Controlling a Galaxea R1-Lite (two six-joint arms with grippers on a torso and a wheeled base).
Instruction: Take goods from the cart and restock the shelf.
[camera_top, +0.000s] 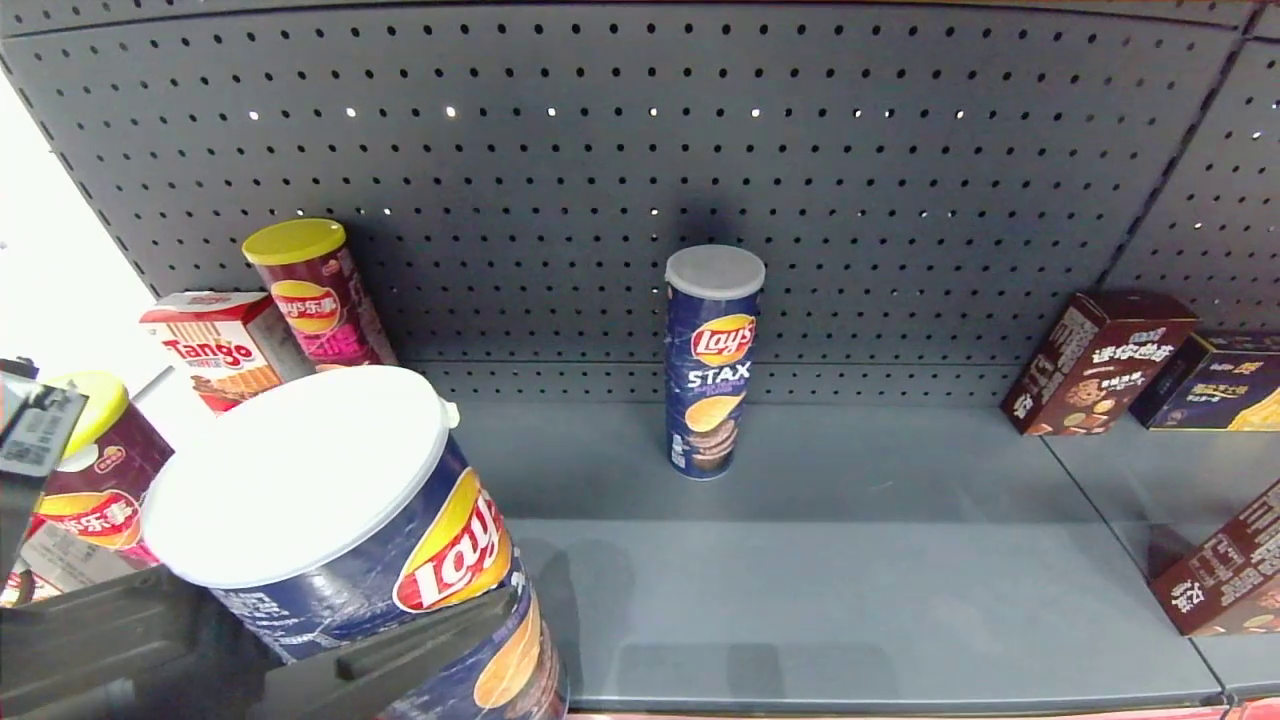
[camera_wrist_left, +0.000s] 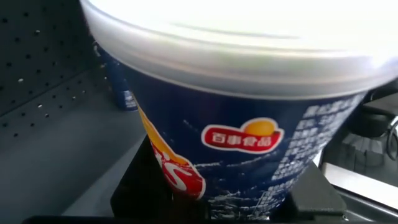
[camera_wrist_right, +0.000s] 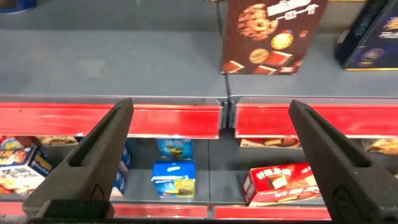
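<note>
- Head view: the left gripper (camera_top: 290, 655) clamps a blue chip can (camera_top: 330, 520) with a white lid at the front left of the shelf (camera_top: 850, 560). A second blue can (camera_top: 712, 365) stands upright mid-shelf by the pegboard.
- Left wrist view: the held can is seen up close, seated between the dark fingers, with the second can behind it.
- Right wrist view: the right gripper (camera_wrist_right: 211, 112), fingers spread wide and empty, faces the red edge strip (camera_wrist_right: 168, 118). A brown box (camera_wrist_right: 270, 34) stands on the shelf above the strip, and a blue box (camera_wrist_right: 174, 177) and a red box (camera_wrist_right: 283, 183) sit on the tier below.

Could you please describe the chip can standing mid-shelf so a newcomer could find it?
Find the grey shelf with the pegboard back. At its middle stands a dark blue chip can. It stands alone, grey-lidded; the maroon can to its left is yellow-lidded.
</note>
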